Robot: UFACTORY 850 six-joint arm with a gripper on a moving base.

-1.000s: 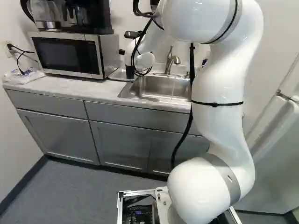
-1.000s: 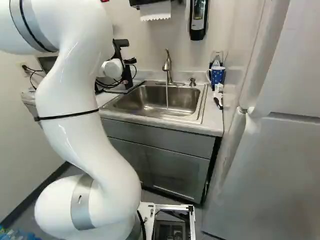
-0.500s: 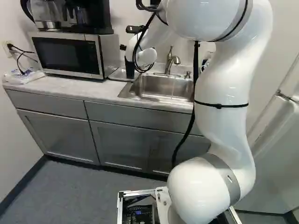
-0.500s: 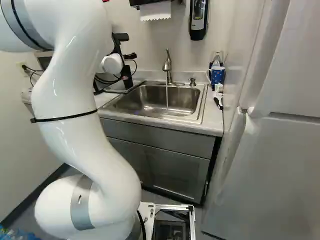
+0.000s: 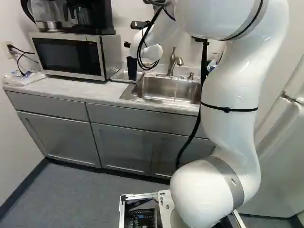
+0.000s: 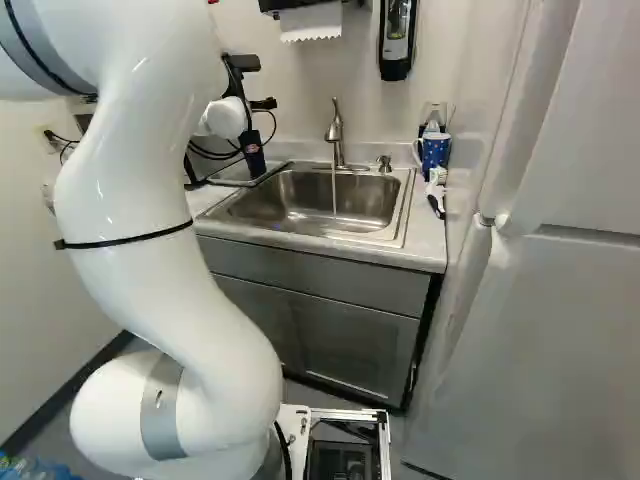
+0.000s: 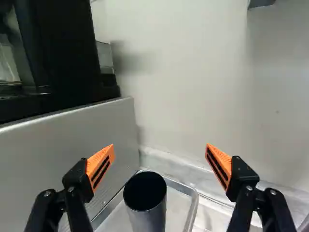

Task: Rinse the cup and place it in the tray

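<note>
Silver-and-black boxy metal microwave [image 5: 71,56] sat toward the left of the pale flat-topped counter [image 5: 71,88], black coffee maker [image 5: 95,19] on top of it. Just right of the microwave: shallow rectangular silvery metal tray [image 7: 194,205], dark cylindrical cup [image 7: 148,218] upright in it. Right of the tray came the rectangular stainless-steel sink [image 6: 325,205], curved metal faucet [image 6: 337,152] behind its basin. Blue-and-white dotted mug [image 6: 436,152] stood right of the sink; tall white refrigerator [image 6: 560,310] lay beyond, at the right

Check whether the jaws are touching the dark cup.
Apart. Wrist view shows the jaws open, with visible gaps between both orange pads and the cup: microwave side in one, tray in the other.
</note>
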